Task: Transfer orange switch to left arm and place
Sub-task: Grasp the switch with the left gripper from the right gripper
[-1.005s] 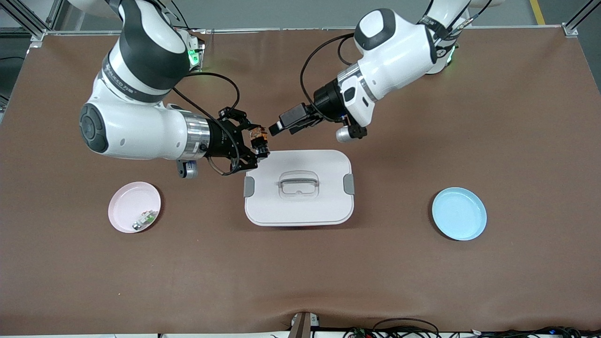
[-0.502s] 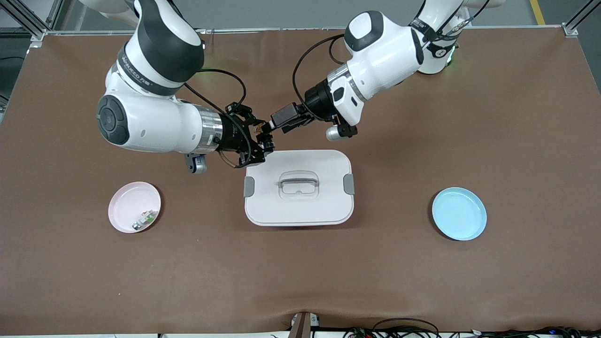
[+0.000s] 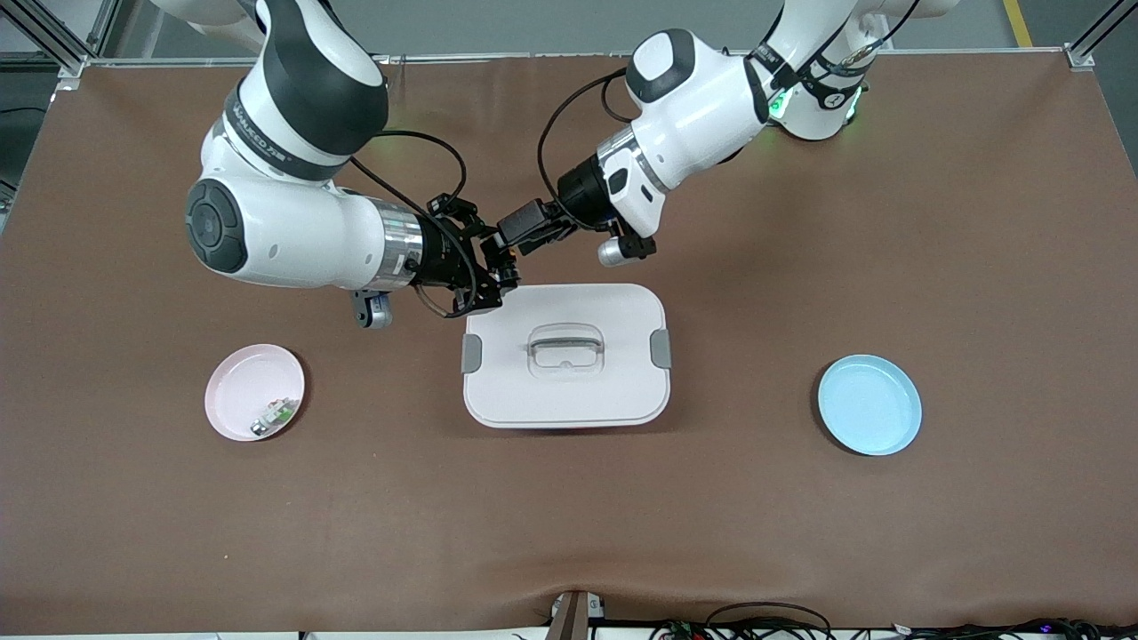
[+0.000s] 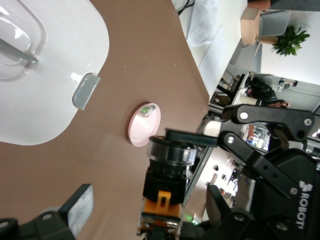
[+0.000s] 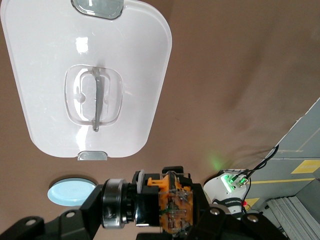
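Above table by box (image 3: pixel 565 356): right gripper (image 3: pixel 500 267) clamped on orange switch (image 3: pixel 498 251); left gripper (image 3: pixel 514 233) spread wide alongside.

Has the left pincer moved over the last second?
Yes. The left pincer has shifted toward the right arm's end, closing on the switch, judged against the box.

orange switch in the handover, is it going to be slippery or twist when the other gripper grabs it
The orange switch looks like rigid plastic with a round collar, so it probably won't flex but could turn between flat fingers. It seems small and light, clamped in the right gripper above the table beside the box. The open left gripper likely has little surface to grab.
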